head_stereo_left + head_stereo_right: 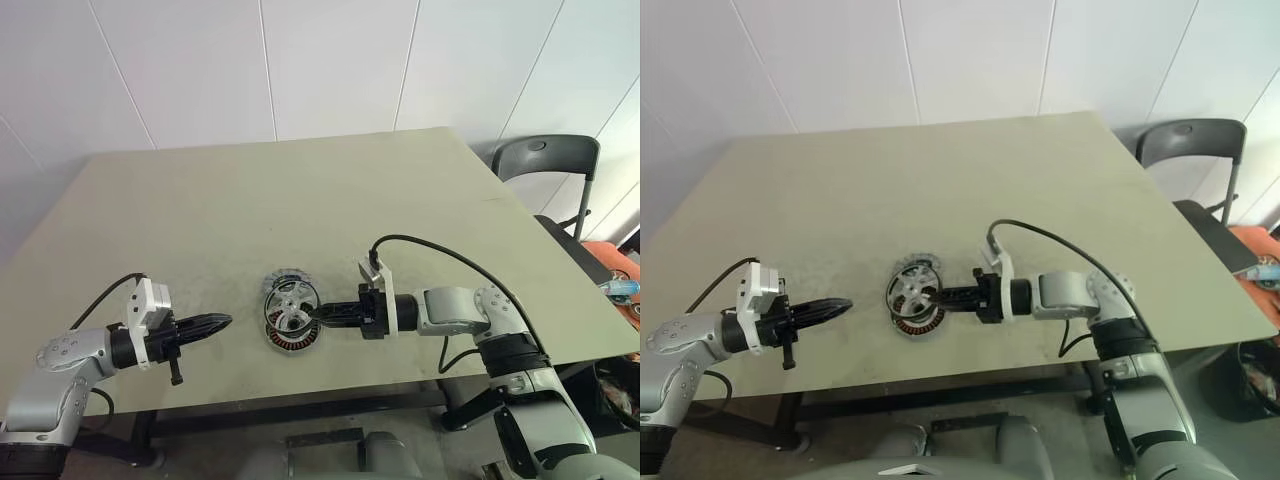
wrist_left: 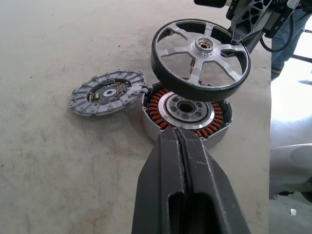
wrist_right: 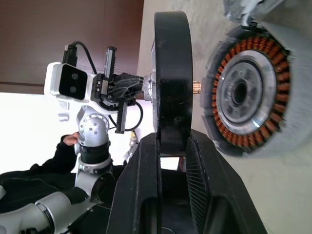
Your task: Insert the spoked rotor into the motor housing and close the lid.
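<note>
At lower left of the head view, the left tool (image 1: 222,322) hangs over the table (image 1: 300,200), clenched and empty. At centre, the lid (image 2: 106,92) lies tilted, leaning on the motor housing (image 2: 187,113). The right tool (image 1: 318,314) pinches the rim of the spoked rotor (image 2: 201,59), holding it tilted just above the housing.

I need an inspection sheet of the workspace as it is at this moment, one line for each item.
Surface: beige table, scuffed, mostly bare.
Job's things: spoked rotor held tilted over motor housing, not yet seated; lid tilted, leaning on the housing.
Clutter: nothing seen.
Grippers: right gripper shut on the rotor's rim; left gripper shut, empty, apart from the parts.
Cables: black cable arching over the right forearm.
Surroundings: white wall; grey chair beside the table.
</note>
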